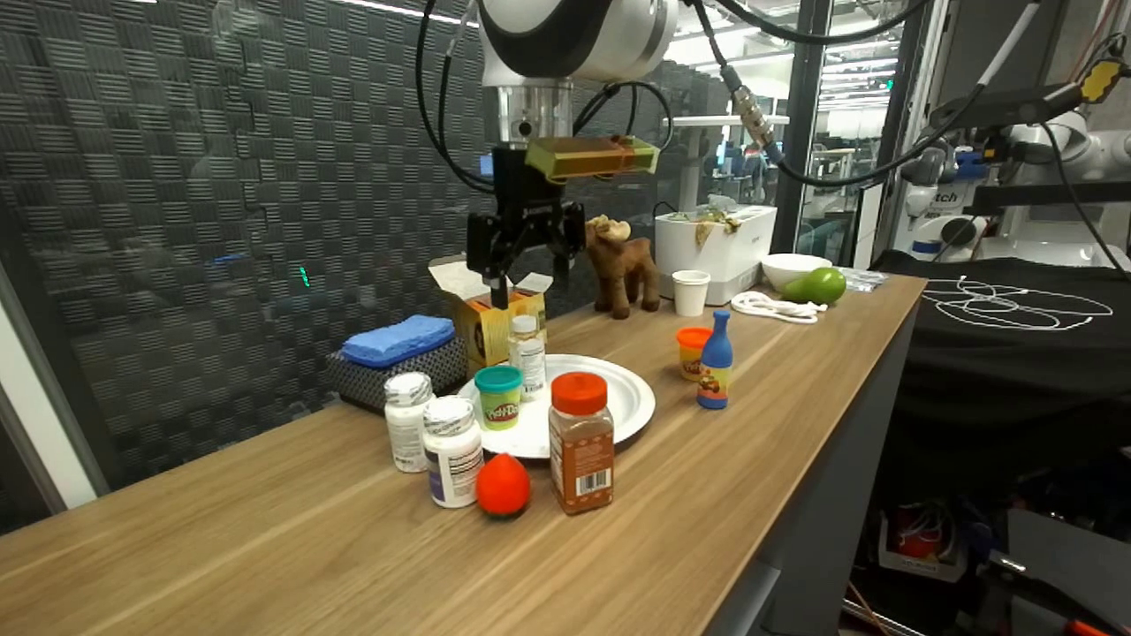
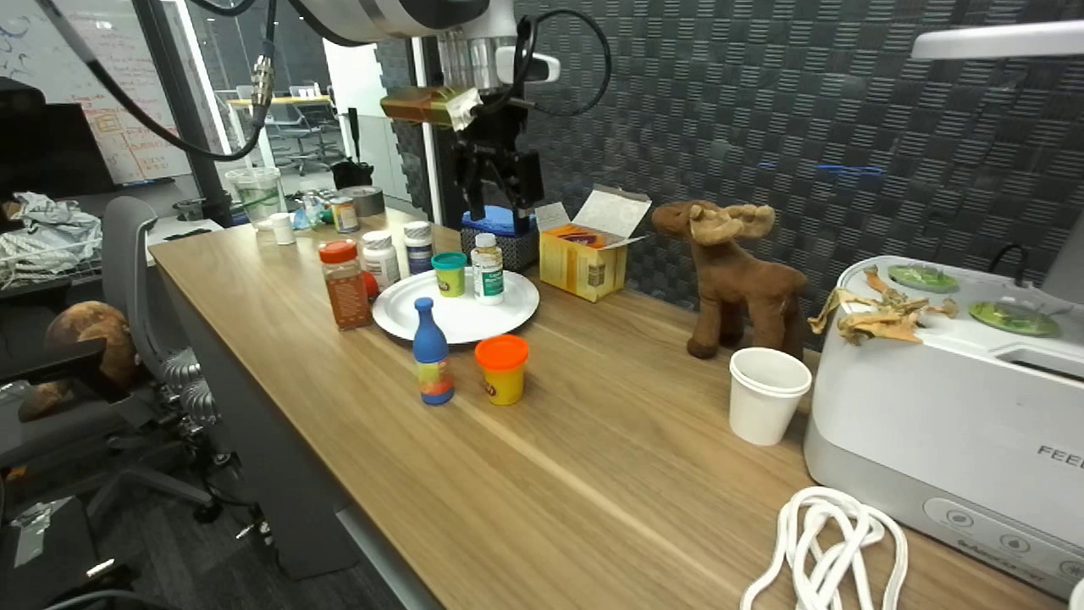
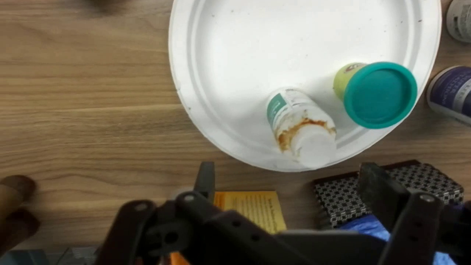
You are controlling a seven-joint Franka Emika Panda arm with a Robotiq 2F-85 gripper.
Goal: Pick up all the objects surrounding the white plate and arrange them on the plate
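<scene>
The white plate [image 1: 632, 408] holds a teal-lidded tub [image 1: 499, 402] and a small white-capped bottle [image 1: 530, 364], both upright; they also show in the wrist view. Around the plate stand two white pill bottles [image 1: 408, 433] [image 1: 454, 466], a red round object [image 1: 503, 486] and a red-lidded spice jar [image 1: 581, 450]. Across the plate from the pill bottles stand a blue bottle [image 2: 433, 360] and an orange-lidded tub [image 2: 504, 373]. My gripper [image 1: 530, 284] is open and empty, raised above the plate's wall-side edge; its spread fingers show in the wrist view [image 3: 287, 170].
By the wall are a patterned box with a blue cloth [image 1: 399, 343], an open yellow box [image 2: 584, 263] and a plush moose [image 2: 737, 280]. Farther along stand paper cups [image 2: 766, 398], a white planter [image 2: 948, 415], a white cord [image 2: 826, 542], a bowl [image 1: 795, 268] and a green fruit [image 1: 817, 286].
</scene>
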